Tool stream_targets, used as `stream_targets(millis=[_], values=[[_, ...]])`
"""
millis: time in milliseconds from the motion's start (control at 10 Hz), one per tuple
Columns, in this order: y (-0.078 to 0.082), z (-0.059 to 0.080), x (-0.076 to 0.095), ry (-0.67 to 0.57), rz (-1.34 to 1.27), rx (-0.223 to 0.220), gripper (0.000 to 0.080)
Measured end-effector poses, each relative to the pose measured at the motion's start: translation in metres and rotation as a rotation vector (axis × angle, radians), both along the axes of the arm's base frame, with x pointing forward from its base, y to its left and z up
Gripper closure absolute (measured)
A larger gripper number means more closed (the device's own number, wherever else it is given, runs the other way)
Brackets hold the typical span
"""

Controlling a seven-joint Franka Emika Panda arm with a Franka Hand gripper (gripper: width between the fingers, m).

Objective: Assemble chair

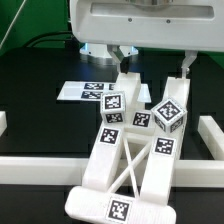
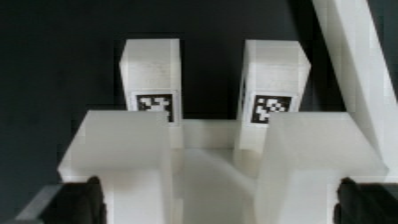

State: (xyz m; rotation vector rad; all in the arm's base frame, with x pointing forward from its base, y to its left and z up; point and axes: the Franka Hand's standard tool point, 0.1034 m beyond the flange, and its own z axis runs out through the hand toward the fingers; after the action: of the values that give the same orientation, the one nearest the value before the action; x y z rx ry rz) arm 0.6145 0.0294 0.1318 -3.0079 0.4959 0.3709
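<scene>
In the exterior view, you are seeing the chair (image 1: 135, 150) held up over the black table (image 1: 40, 110), its X-braced part facing the camera and two blocky legs rising toward the arm. The gripper (image 1: 153, 62) is holding the chair by those legs with its fingers spread wide. The marker board (image 1: 88, 90) is lying flat behind, toward the exterior view's left. A white rail (image 1: 45, 165) is bordering the front.

In the wrist view, you are looking down on the chair (image 2: 196, 150); two tagged legs are standing side by side, a dark gap between them.
</scene>
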Motion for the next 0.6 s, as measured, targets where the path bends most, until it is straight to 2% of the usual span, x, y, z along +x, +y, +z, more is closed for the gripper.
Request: stream_targets(millis=[300, 600], values=[[0.001, -0.009, -0.002, -0.02, -0.001, -0.006, 0.0151], [0.006, -0.02, -0.011, -0.033, 0.0, -0.01, 0.0151]])
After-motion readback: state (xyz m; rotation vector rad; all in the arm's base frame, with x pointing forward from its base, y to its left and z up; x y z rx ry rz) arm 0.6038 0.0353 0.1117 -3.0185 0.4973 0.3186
